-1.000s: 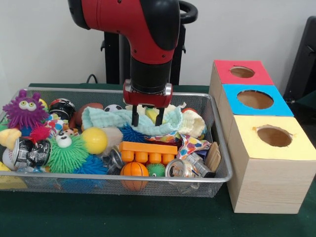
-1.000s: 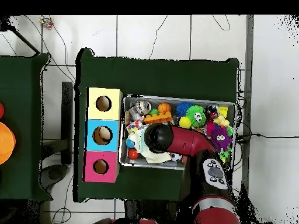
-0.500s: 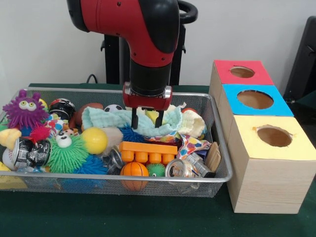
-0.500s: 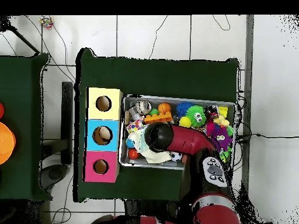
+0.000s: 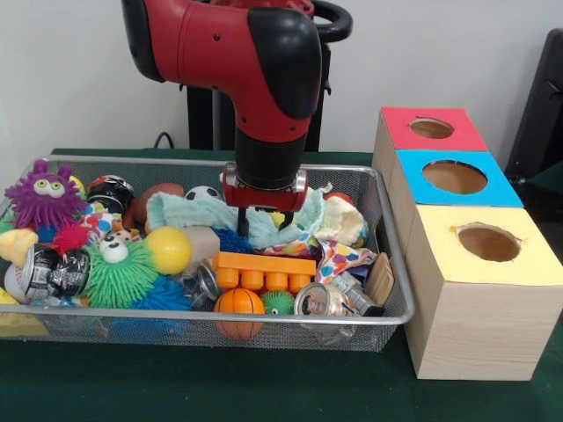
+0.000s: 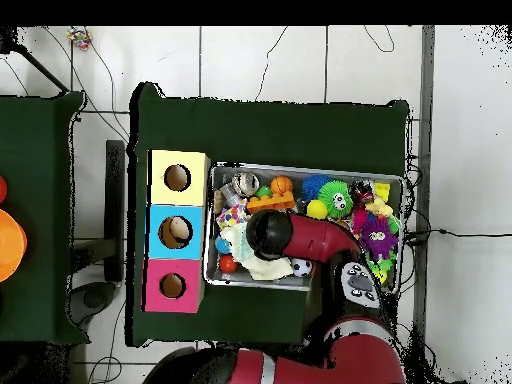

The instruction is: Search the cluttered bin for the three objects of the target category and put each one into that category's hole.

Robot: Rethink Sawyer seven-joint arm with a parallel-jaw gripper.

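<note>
A wire mesh bin (image 5: 393, 264) holds a heap of toys, cans and cloths. My gripper (image 5: 264, 221) hangs over the bin's back middle, open, with its two fingers sunk into a light green cloth (image 5: 189, 211); a fold of that cloth bunches up between them. A pale yellow cloth (image 5: 345, 220) lies just right of it. In the overhead view the red arm (image 6: 300, 238) covers the gripper and much of the cloth (image 6: 238, 240). Right of the bin stand three boxes with holes: red (image 5: 431, 129), blue (image 5: 455, 178) and yellow (image 5: 488, 243).
In front of the gripper lie an orange toy brick (image 5: 264, 268), a small basketball (image 5: 239, 303) and a crushed can (image 5: 325, 299). A yellow ball (image 5: 168, 249), a green spiky toy (image 5: 119, 272) and a purple spiky toy (image 5: 44, 195) fill the bin's left side.
The gripper has come down from just above the green cloth, and its fingers now press into it. The cloth has bunched up between them.
</note>
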